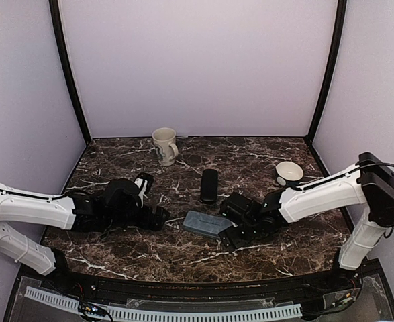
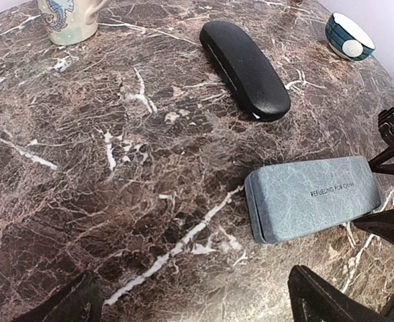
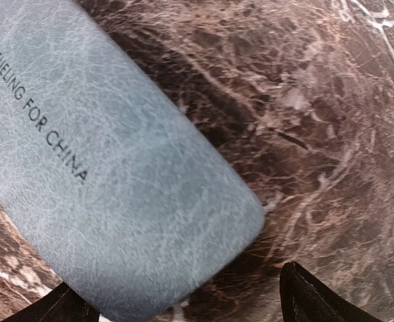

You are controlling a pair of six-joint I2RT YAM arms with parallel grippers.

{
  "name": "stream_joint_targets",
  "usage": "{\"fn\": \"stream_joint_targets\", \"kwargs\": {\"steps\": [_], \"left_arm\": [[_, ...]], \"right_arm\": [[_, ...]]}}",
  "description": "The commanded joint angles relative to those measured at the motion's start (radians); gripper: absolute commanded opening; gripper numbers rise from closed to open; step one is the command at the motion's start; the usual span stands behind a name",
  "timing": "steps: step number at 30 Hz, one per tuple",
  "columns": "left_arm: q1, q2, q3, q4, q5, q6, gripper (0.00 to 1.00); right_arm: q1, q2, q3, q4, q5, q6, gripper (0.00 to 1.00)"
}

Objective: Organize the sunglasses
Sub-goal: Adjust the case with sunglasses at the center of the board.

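A dark brown marble desk point(image 1: 150, 256) with white veins, seen from above, with my two arms reaching in low from the near corners. My left pincer point(image 2: 203, 305) is released: its two black fingers point(image 2: 76, 302) stand wide apart over bare marble left of the desk's middle, with nothing between them. My right pincer point(image 3: 186, 303) is also spread, set astride the right end of a grey-blue case point(image 1: 205, 223) that lies flat and shut between the desk's middle and its near edge. The case is printed "REFUELING FOR CHINA". One finger point(image 3: 317, 298) stands clear of the case. The other sits right at its edge, and I cannot tell whether it touches. A black oblong case point(image 1: 209, 185), also shut, lies at the desk's middle, just beyond the grey-blue one and apart from it, its long side pointing to the far edge. A cream mug point(image 1: 164, 145) with a painted figure stands near the far edge, left of centre. A small blue-and-white bowl point(image 1: 289, 173) sits toward the right edge. No view shows the sunglasses, so I cannot tell where they are.
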Motion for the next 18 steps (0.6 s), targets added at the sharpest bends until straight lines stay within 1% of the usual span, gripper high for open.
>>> {"fn": "stream_joint_targets", "kwargs": {"steps": [1,7,11,14,18], "left_arm": [[0.020,-0.044,-0.002,-0.037,-0.031,0.016,0.99],[0.054,-0.079,-0.005,-0.062,-0.055,0.026,0.99],[0.077,-0.101,-0.002,-0.088,-0.076,0.029,0.99],[0.108,-0.123,0.008,-0.123,-0.090,0.030,0.99],[0.161,-0.176,0.019,-0.157,-0.099,0.030,0.99]], "right_arm": [[-0.038,-0.056,-0.012,-0.039,0.049,-0.016,0.93],[-0.096,-0.164,-0.059,-0.024,0.059,0.006,0.95],[-0.105,-0.207,-0.071,-0.019,0.060,0.003,0.97],[-0.121,-0.247,-0.076,-0.034,0.094,0.017,0.98],[-0.188,-0.360,-0.093,-0.026,0.110,0.024,1.00]]}}
